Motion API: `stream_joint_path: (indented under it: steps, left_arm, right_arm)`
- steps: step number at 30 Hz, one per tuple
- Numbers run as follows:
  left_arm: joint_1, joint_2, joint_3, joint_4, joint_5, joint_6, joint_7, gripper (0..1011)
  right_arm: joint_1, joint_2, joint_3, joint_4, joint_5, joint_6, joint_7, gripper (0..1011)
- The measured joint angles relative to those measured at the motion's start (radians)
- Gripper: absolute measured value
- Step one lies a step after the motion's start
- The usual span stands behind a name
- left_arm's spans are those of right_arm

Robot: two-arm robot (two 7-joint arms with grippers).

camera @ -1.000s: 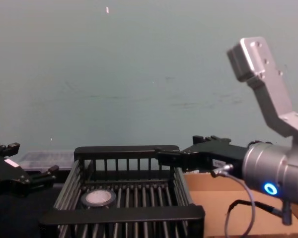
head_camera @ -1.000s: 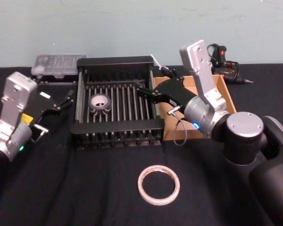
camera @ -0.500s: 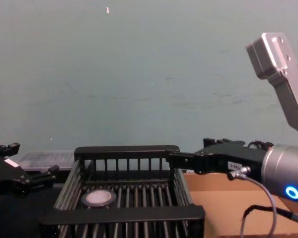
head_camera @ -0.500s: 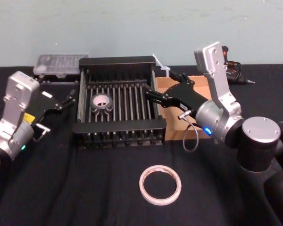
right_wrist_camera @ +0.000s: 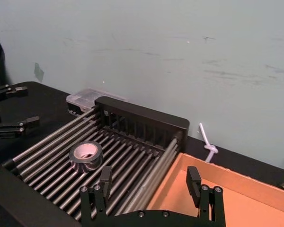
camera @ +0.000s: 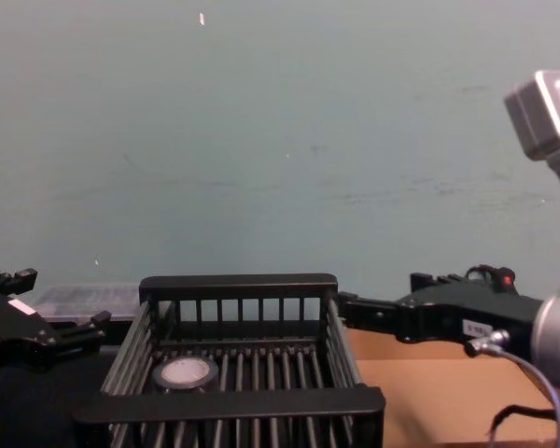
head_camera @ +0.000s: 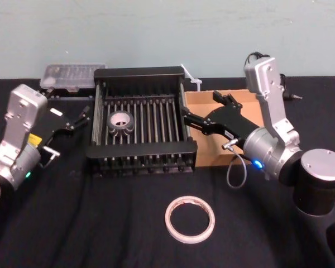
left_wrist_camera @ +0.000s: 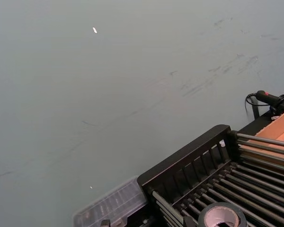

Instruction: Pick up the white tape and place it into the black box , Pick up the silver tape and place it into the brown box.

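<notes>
Head view, left to right: the left gripper (head_camera: 72,119) hung idle, jaws open and empty, beside the black box (head_camera: 139,73) holding a grey tape (head_camera: 120,120). The right gripper (head_camera: 200,114) hovered over the brown box (head_camera: 207,156), jaws spread, empty. The pale tape (head_camera: 189,219) lay on the table; descending squarely over its rim seemed best.

Bare black tabletop (head_camera: 100,223) surrounds the flat pinkish-white tape ring (head_camera: 189,219); approach from above unobstructed. Black slatted crate (head_camera: 140,151) rails wall its grey tape roll (head_camera: 120,121). Right gripper (head_camera: 185,113) overhangs the tan cardboard tray (head_camera: 209,158).
</notes>
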Motion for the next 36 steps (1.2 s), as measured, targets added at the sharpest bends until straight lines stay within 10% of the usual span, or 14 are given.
stream_joint_path:
  steps: [36]
  left_arm:
    - [0.0, 0.0, 0.0, 0.0, 0.0, 0.0, 0.0, 1002]
  right_arm:
    - [-0.119, 0.084, 0.077, -0.079, 0.045, -0.031, -0.004, 1002]
